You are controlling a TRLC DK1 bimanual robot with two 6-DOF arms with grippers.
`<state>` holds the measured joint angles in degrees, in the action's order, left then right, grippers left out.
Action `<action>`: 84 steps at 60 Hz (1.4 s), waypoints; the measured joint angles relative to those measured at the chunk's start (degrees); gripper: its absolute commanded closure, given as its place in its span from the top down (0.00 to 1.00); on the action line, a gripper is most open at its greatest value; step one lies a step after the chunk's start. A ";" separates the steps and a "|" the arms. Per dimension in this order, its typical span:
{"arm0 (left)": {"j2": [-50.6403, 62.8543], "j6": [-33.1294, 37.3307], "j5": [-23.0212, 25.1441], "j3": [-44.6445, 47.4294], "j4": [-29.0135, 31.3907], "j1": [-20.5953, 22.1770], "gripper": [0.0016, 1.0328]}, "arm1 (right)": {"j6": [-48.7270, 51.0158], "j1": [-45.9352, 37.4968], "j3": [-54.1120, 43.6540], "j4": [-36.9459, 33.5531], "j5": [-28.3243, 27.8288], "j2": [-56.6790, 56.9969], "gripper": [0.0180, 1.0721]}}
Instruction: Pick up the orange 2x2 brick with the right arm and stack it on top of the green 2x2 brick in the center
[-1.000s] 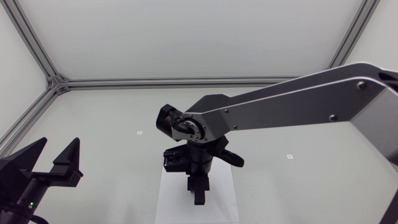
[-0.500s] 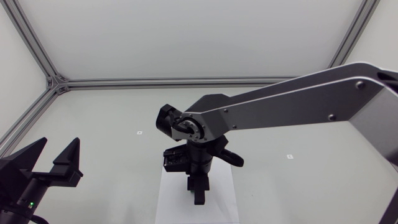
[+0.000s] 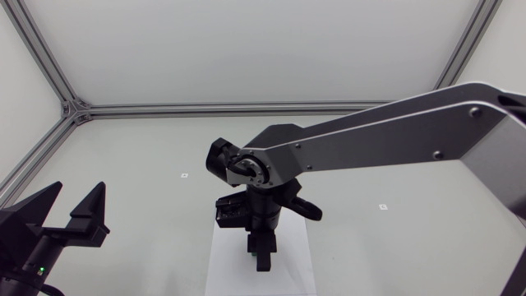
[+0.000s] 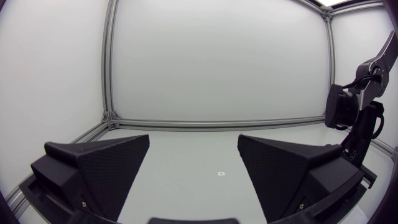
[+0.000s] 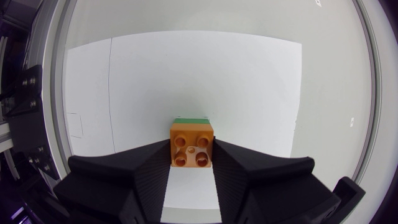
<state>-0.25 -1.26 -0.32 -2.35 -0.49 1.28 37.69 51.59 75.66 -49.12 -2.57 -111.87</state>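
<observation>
Placement is the step in hand, by my reading. Right gripper (image 3: 261,261) hangs over the white sheet (image 3: 222,275) at the centre of the counter (image 3: 394,238), pointing down. In the right wrist view its fingers are closed onto the orange brick (image 5: 191,146) from two sides, studs facing the camera. A thin strip of the green brick (image 5: 191,119) shows just past the orange brick's far edge, so the green one lies beneath and almost wholly covered. I cannot tell whether the two touch or whether the studs have seated. In the head view the arm hides both bricks.

Next move, as I judge it: press straight down with the edges kept square to the green brick, then open the fingers and lift clear without dragging the stack. A slight offset could leave the orange brick cocked.

Left gripper (image 3: 76,197) is held raised at the counter's left side, fingers spread wide, nothing between them.

Containers: none seen on the counter.
</observation>
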 measured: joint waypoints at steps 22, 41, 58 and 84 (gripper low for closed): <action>0.00 -0.02 0.00 0.00 0.00 0.02 0.96 | 0.00 -0.02 0.00 0.04 -0.24 0.00 0.05; 0.00 0.00 0.00 0.00 0.00 0.02 0.96 | 0.00 -0.17 0.00 0.07 -0.61 0.00 0.15; 0.00 0.00 0.00 0.00 0.00 0.00 0.96 | 0.00 -0.33 -0.02 0.22 -0.79 0.00 0.28; 0.00 -0.02 -0.02 0.00 0.00 0.00 0.96 | 0.00 -0.33 -0.02 0.33 -0.79 0.00 0.42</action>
<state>-0.25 -1.28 -0.34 -2.35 -0.49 1.28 37.69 51.27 75.64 -48.80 -3.36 -111.87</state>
